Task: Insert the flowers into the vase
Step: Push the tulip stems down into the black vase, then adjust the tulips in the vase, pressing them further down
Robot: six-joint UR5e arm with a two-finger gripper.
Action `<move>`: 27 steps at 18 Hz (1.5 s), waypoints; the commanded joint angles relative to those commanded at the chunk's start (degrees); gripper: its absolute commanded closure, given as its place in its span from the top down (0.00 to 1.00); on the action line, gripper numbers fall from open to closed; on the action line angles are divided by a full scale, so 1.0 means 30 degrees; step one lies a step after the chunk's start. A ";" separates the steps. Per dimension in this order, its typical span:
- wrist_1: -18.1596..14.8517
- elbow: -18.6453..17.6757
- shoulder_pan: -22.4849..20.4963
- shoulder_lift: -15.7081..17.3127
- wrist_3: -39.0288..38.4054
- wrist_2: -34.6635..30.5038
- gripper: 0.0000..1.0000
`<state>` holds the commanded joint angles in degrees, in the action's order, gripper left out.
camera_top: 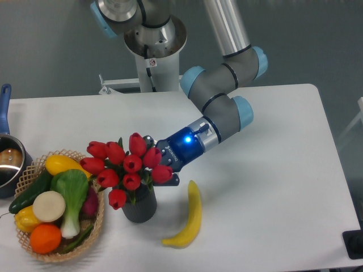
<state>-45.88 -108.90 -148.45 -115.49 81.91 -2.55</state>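
Here, in the one fixed camera view, my gripper (152, 170) reaches in from the 2 o'clock side of the flowers (126, 166), its fingertips buried behind the red tulip heads, so I cannot tell whether my jaws are clamped on the stems or parted. A blue light glows on my wrist just behind the bunch. The flowers sit over the vase (139, 205), the stems and dark leaves going down into its round mouth, while the heads spread wider than the vase and lean toward 10 o'clock. The vase stands upright on the white table (272, 170), a dark grey ribbed cylinder.

At 3 o'clock of the vase lies a yellow banana (189, 218), near it but not touching, its curve running from 12 to 7 o'clock. At 9 o'clock of the vase stands a woven basket (34, 170) just beside it, filled with vegetables and fruit: a bok choy, a yellow squash, a cucumber, an orange and a pale round slice among them. The lowest tulip heads hang close over the basket's right rim. At the far left edge, at 10 o'clock of the basket, a pot (8, 164) with a blue handle shows partly in frame.
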 joint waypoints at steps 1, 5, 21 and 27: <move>0.0000 0.0000 0.0000 0.0000 0.0000 0.0000 0.34; 0.0029 0.0000 0.0000 0.0000 0.0000 0.0000 0.36; 0.0000 -0.0029 -0.0146 0.0205 0.0586 -0.0879 0.34; -0.0059 0.0147 -0.0380 0.0906 0.0381 -0.2340 0.34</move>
<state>-46.05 -108.46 -149.59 -112.77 83.06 -9.57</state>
